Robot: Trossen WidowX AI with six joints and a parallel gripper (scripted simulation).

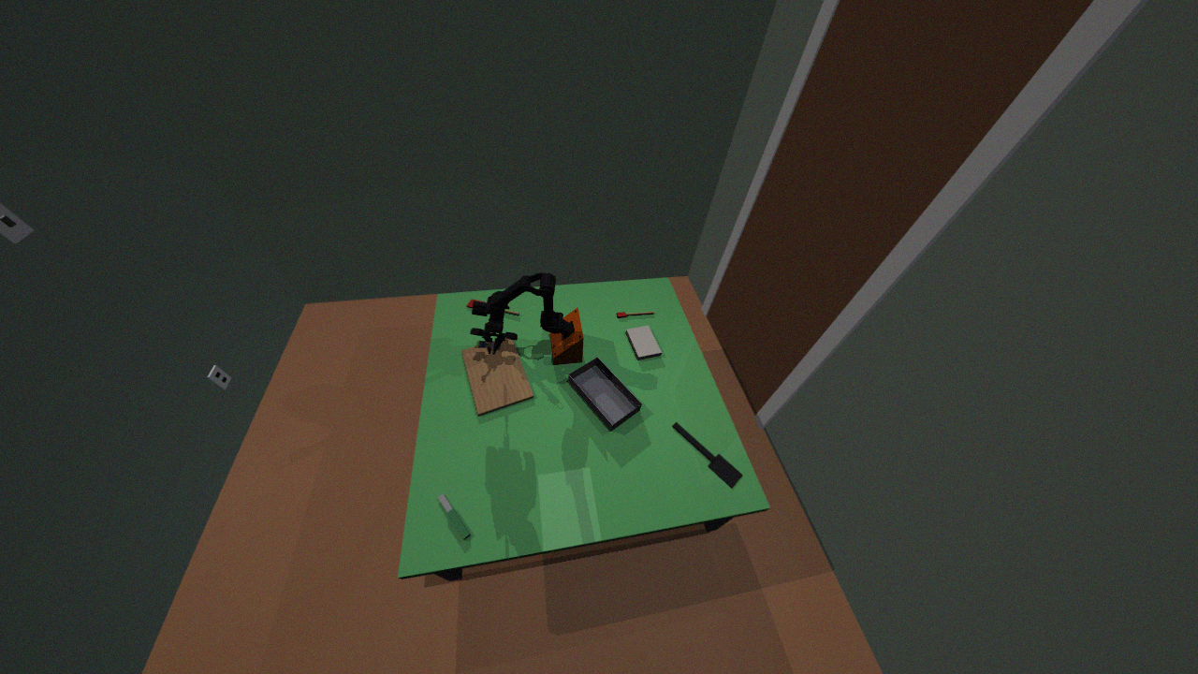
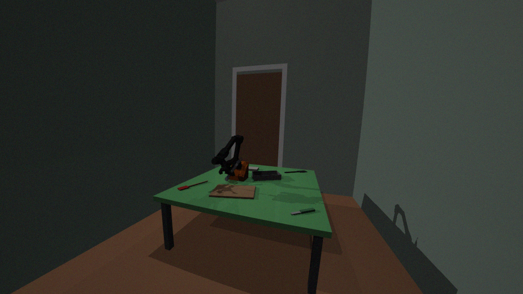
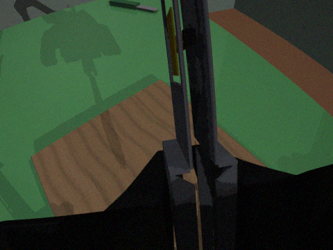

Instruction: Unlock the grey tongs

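Observation:
My gripper (image 1: 492, 342) (image 2: 231, 172) (image 3: 178, 155) is shut on the grey tongs (image 3: 204, 87). It is above the far end of the wooden board (image 1: 503, 392) (image 2: 241, 191) (image 3: 78, 167). In the wrist view the two long arms of the tongs run from the fingertips up and out past the top edge, close together, with a yellow strip at the left arm. Their far end is out of that view. In the top and exterior views the tongs are too small and dark to tell whether the lock is released. The black roasting tin (image 1: 626, 417) (image 2: 266, 178) has nothing resting across it.
An orange base block (image 1: 566, 344) (image 2: 239, 171) carries the arm. A red-headed tool (image 2: 184, 188) lies beyond the board, and a green-handled tool (image 1: 456, 522) (image 2: 307, 210) lies near a table corner. A black spatula (image 1: 725, 471) and a pale box (image 1: 643, 340) lie past the tin.

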